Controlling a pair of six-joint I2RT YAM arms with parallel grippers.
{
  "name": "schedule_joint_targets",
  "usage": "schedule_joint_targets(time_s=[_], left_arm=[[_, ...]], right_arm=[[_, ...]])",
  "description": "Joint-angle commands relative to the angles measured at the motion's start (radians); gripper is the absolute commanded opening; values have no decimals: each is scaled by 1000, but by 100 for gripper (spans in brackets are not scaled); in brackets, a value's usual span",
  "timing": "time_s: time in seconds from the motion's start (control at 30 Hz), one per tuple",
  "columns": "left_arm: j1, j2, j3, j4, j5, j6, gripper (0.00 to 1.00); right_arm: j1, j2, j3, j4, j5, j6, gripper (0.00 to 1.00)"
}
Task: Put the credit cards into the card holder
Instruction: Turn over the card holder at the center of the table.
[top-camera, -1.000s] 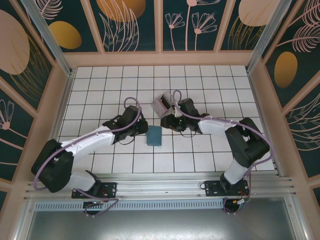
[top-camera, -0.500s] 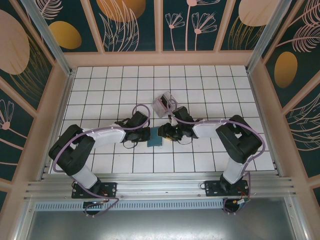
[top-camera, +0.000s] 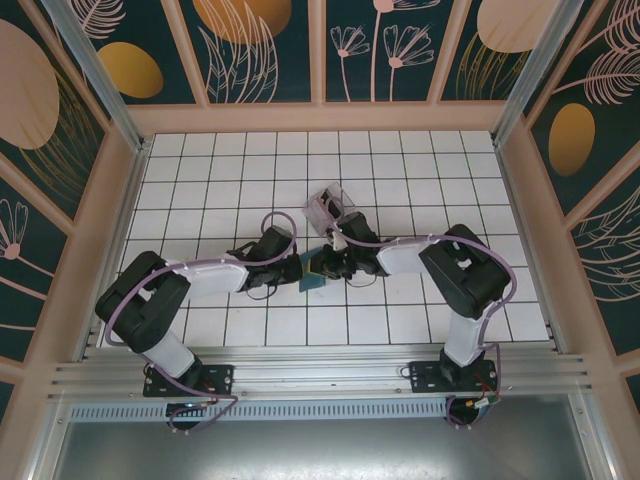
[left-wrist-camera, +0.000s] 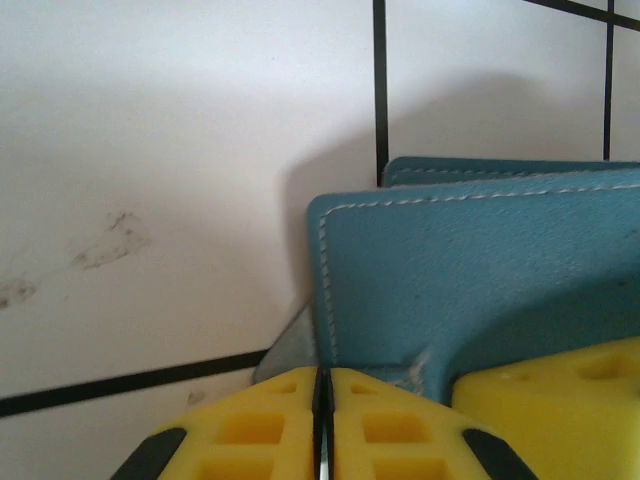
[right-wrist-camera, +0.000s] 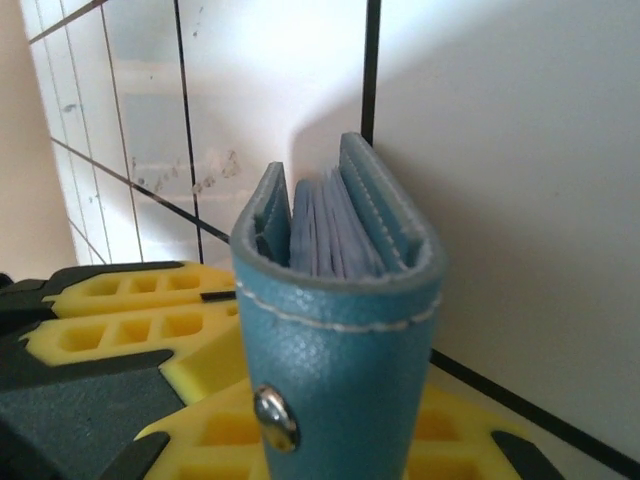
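The teal card holder (top-camera: 318, 268) sits mid-table between both grippers. My left gripper (top-camera: 298, 268) reaches it from the left. In the left wrist view its yellow fingers (left-wrist-camera: 260, 425) are pressed together on the stitched edge of the holder's cover (left-wrist-camera: 480, 280). My right gripper (top-camera: 336, 266) comes from the right. In the right wrist view the card holder (right-wrist-camera: 340, 370) stands on edge between that gripper's fingers (right-wrist-camera: 205, 440), spine and snap toward the camera, grey-blue inner leaves showing on top. The pale credit cards (top-camera: 322, 211) lie farther back.
A small clear plastic box (top-camera: 338, 197) holds the cards just behind the grippers. The white tiled table (top-camera: 200, 180) is ringed by wooden rails and patterned walls. The left gripper's yellow fingers (right-wrist-camera: 120, 310) show at the left of the right wrist view.
Both arms have swung in to the card holder. The right gripper has closed around it, and the holder now stands raised on edge instead of lying flat.
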Motion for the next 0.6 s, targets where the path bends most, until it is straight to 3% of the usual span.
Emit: schedule_joint_targets(time_s=[0.0, 0.17, 0.33, 0.43, 0.57], left_arm=[[-4, -79, -20, -102, -73, -21, 14], [7, -143, -13, -119, -117, -9, 14], [12, -128, -13, -85, -105, 2, 13], [18, -125, -22, -70, -99, 8, 11], [83, -137, -109, 49, 39, -34, 9]], right_arm=[[-60, -124, 38, -259, 186, -150, 8], [-78, -256, 149, -645, 536, -288, 8], [34, -179, 337, -973, 911, -307, 12], [104, -96, 391, -1032, 1023, -285, 13], [159, 52, 448, -1034, 1027, -260, 17]])
